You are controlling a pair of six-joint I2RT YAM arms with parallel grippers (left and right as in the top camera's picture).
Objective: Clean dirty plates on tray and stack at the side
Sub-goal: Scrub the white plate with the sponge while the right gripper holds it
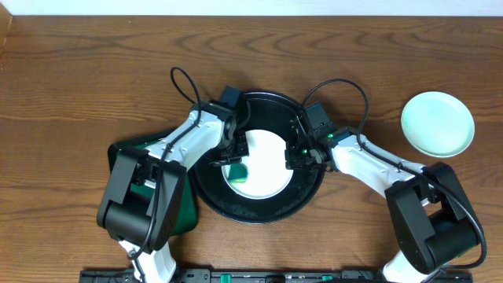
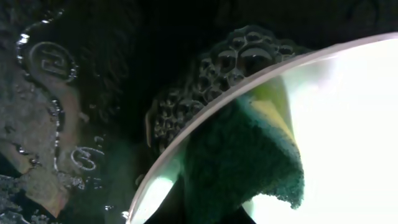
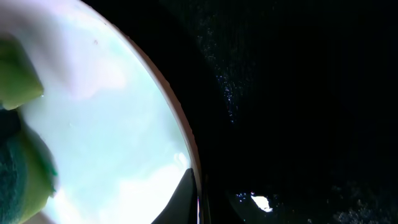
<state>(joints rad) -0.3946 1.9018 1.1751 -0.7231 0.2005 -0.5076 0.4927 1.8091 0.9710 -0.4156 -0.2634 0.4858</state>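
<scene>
Handling: plate (image 1: 267, 161) in tray (image 1: 251, 211) is stiff, slick, breakable; hold at rim.
Left jaws: clenched on soft sponge (image 1: 236, 170).
Right jaws: apparently pinching plate rim.

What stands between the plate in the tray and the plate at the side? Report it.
Nothing on the table lies between the plate in the tray and the side plate; only the right arm itself crosses that stretch.

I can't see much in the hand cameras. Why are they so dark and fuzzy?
Overhead view: evenly lit, sharp. Left wrist view: too close, so the sponge and plate rim blur, and the plate glares white. Right wrist view: the black tray swallows light, the plate washes out pale.
</scene>
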